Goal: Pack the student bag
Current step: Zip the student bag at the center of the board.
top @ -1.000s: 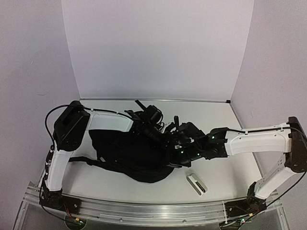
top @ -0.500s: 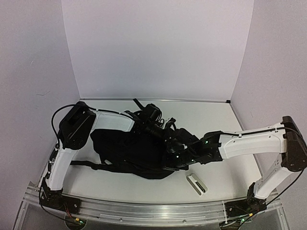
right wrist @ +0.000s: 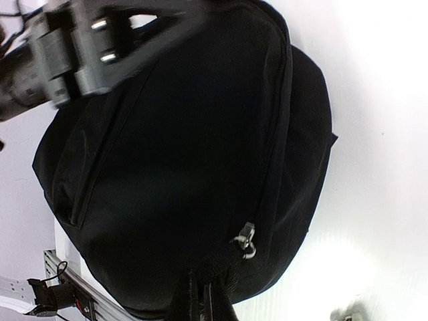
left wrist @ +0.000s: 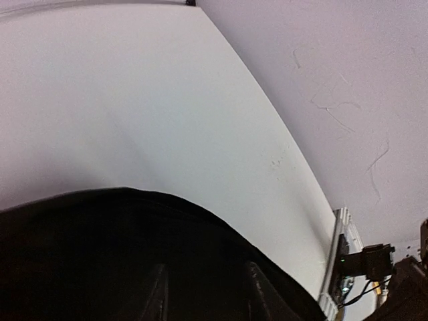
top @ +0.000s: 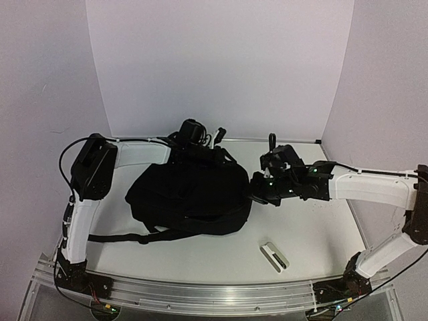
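The student bag (top: 190, 197), a large black backpack, lies in the middle of the table, bulging, with its smooth side up. One shoulder strap (top: 120, 236) trails to the near left. My left gripper (top: 194, 137) is at the bag's far top end. In the left wrist view black fabric (left wrist: 100, 261) covers the dark fingers (left wrist: 158, 297), which are opening. My right gripper (top: 257, 192) is shut on a fabric tab at the bag's right end. In the right wrist view its fingertips (right wrist: 200, 306) pinch that tab beside a metal zipper pull (right wrist: 246, 239).
A small white-and-black object (top: 274, 256) lies on the table near the front right. An aluminium rail (top: 200, 292) runs along the near edge. White walls close the table at the back and both sides.
Both grippers have pulled the bag away from the near edge toward the back of the table. The bag has gone from flat and crumpled to full and rounded.
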Controlling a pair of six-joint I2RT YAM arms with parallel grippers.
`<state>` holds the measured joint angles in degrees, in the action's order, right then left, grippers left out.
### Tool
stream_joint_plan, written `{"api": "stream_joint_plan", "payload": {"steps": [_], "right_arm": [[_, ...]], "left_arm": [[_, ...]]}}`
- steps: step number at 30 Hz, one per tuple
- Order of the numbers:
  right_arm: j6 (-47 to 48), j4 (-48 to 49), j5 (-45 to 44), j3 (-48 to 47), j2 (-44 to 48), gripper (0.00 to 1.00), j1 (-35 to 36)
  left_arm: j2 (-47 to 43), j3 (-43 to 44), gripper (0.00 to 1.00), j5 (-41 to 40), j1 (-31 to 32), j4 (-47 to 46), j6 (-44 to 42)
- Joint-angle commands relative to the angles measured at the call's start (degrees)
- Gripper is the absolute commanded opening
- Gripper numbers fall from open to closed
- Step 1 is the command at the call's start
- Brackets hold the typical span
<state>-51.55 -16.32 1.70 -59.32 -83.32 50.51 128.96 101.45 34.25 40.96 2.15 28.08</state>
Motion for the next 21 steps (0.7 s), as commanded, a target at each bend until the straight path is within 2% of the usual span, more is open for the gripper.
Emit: {"api": "stream_joint_plan", "payload": {"steps": [1, 4, 7, 12, 17, 21], "right_arm": [[6.92, 2.43, 5.43, -3.93, -0.4, 0.0, -3.04], [8.39, 2.64, 6.11, -5.04, -1.64, 0.0, -4.72], [9.05, 3.36, 6.88, -5.79, -2.99, 0.0, -5.95], [9.74, 4.22, 7.36, -6.33, -4.91, 0.0, -6.6], [9.99, 4.78, 7.28, -5.98, -5.58, 0.0, -6.9], [9.77, 5.52, 8.02, -6.06, -5.78, 0.0, -6.87]], "left_arm": [[-14.8, -7.83, 0.49, -2.37, -0.59, -0.1, -6.15], [-24.12, -16.64, 0.56, -3.83, 2.31, 3.4, -10.56], [-31.6, -24.29, 0.58, -6.43, 6.28, 8.11, -14.22], [-42.44, -36.74, 0.59, -10.13, 13.06, 8.92, -12.05], [-46.37, -41.96, 0.57, -10.95, 19.11, 9.59, -9.76], [-45.57, -43.35, 0.57, -13.75, 20.91, 11.2, -9.71]]}}
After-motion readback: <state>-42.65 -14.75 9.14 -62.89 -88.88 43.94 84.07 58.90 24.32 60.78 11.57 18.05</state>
